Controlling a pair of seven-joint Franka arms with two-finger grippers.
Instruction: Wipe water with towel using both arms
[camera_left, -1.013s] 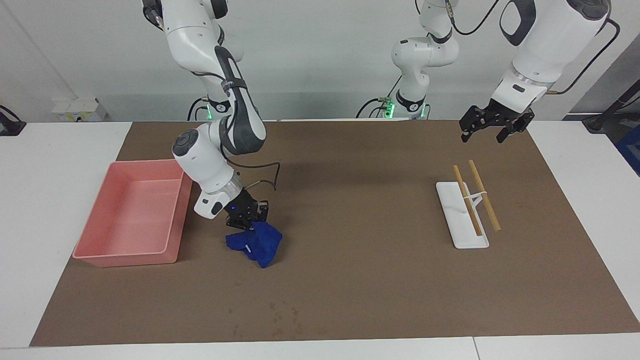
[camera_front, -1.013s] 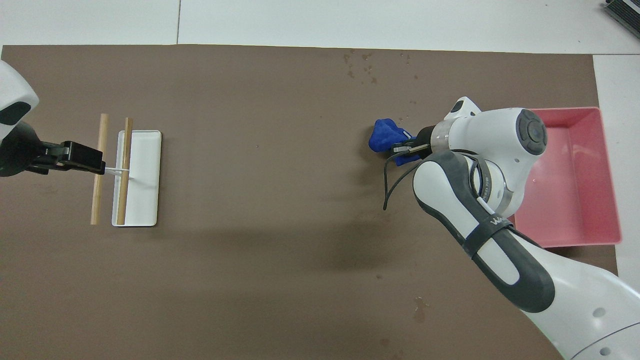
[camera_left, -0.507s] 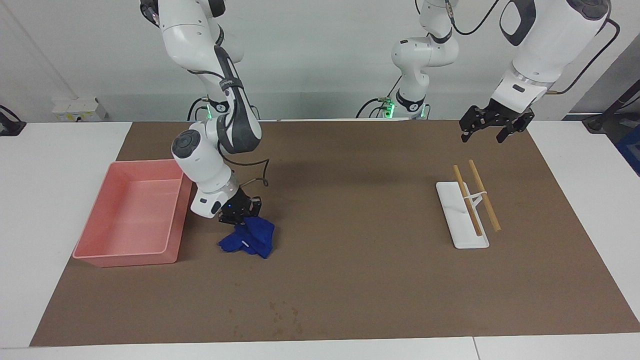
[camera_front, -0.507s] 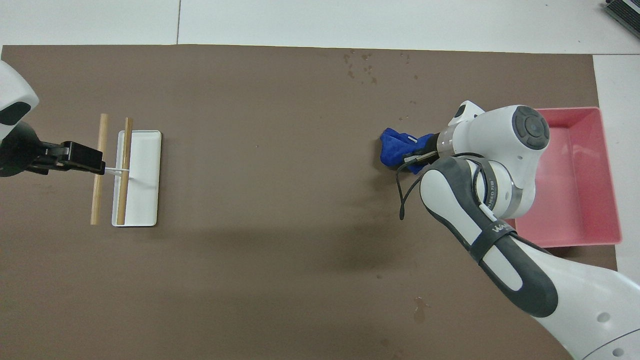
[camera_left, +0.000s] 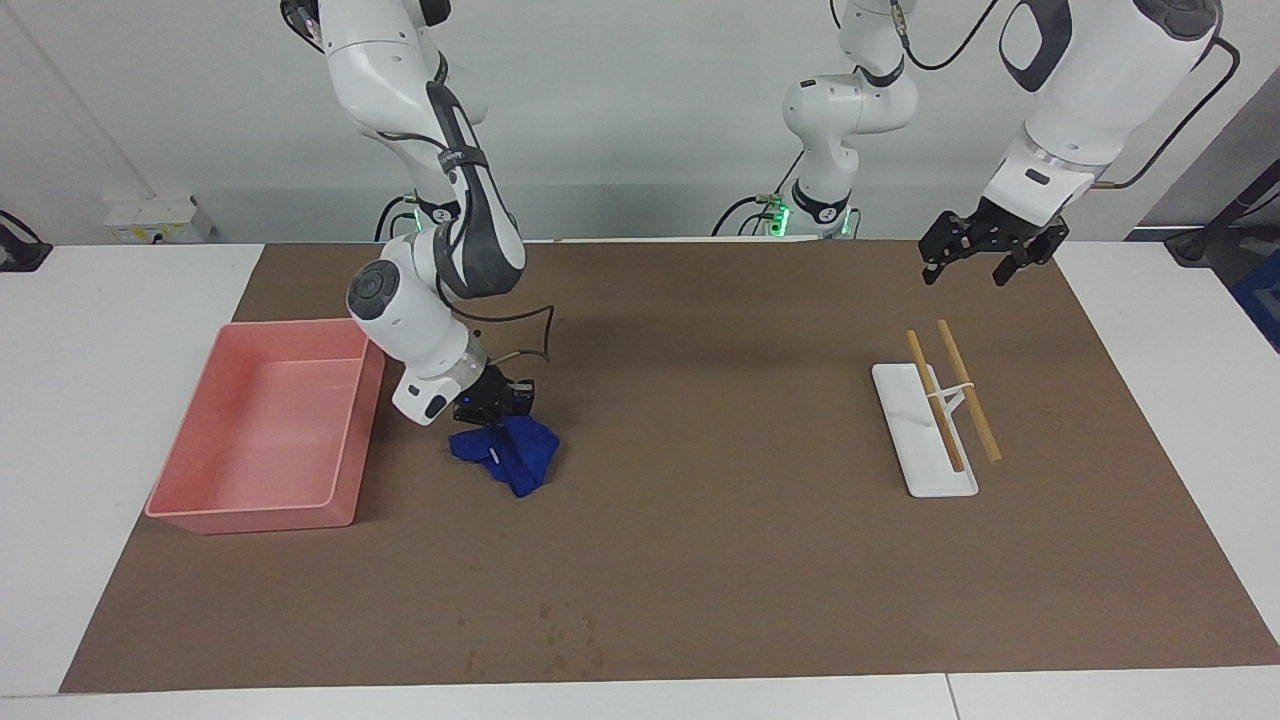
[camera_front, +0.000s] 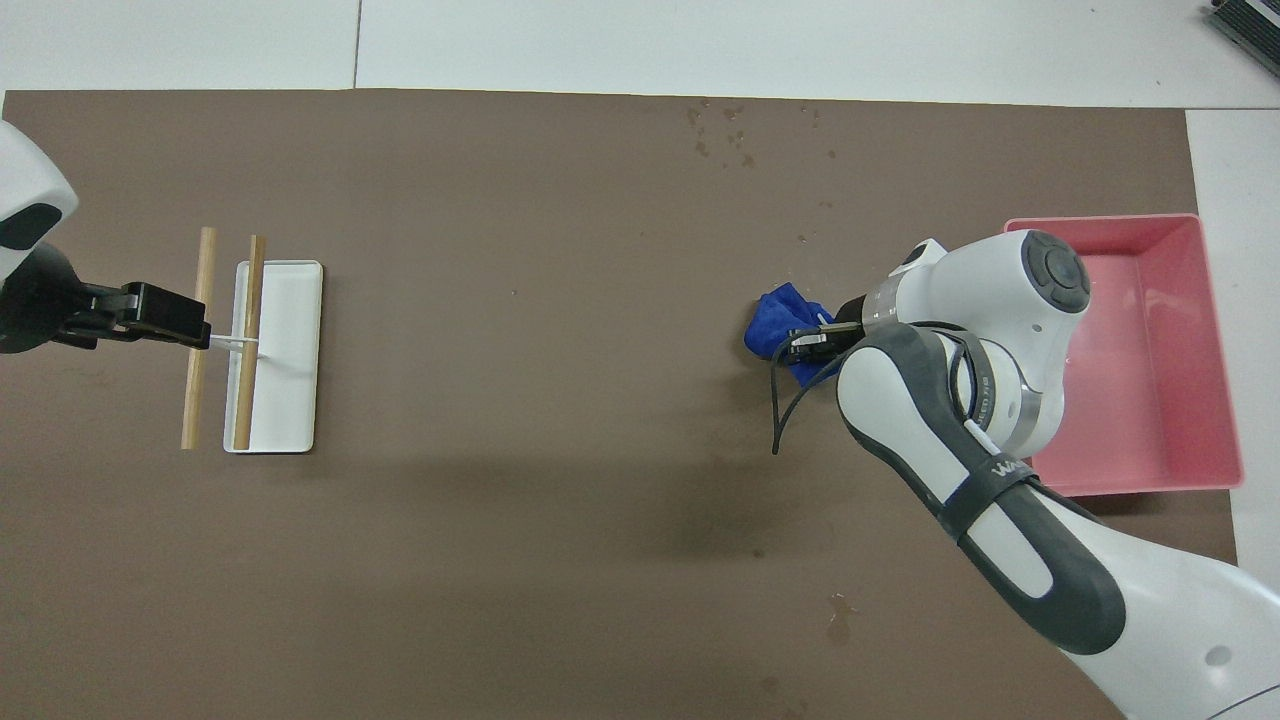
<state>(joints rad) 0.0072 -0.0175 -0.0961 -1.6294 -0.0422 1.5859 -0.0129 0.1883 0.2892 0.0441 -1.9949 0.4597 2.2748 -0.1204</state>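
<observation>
The blue towel (camera_left: 510, 452) lies rumpled on the brown mat beside the pink tray (camera_left: 250, 515), with its top pinched in my right gripper (camera_left: 490, 405), which is shut on it low over the mat. In the overhead view the towel (camera_front: 772, 325) sticks out past the right gripper (camera_front: 812, 340), partly hidden under the arm. Water drops (camera_left: 565, 625) speckle the mat far from the robots, also seen in the overhead view (camera_front: 725, 130). My left gripper (camera_left: 985, 255) waits open in the air at the left arm's end, over the wooden sticks in the overhead view (camera_front: 165, 315).
The pink tray (camera_front: 1120, 222) stands at the right arm's end. A white flat tray (camera_left: 925, 470) with two wooden sticks (camera_left: 968, 392) across it lies at the left arm's end, also in the overhead view (camera_front: 290, 400). A small wet spot (camera_front: 838, 610) marks the mat near the robots.
My right gripper has drawn the towel across the mat toward the robots, away from the water drops. The left arm has not moved.
</observation>
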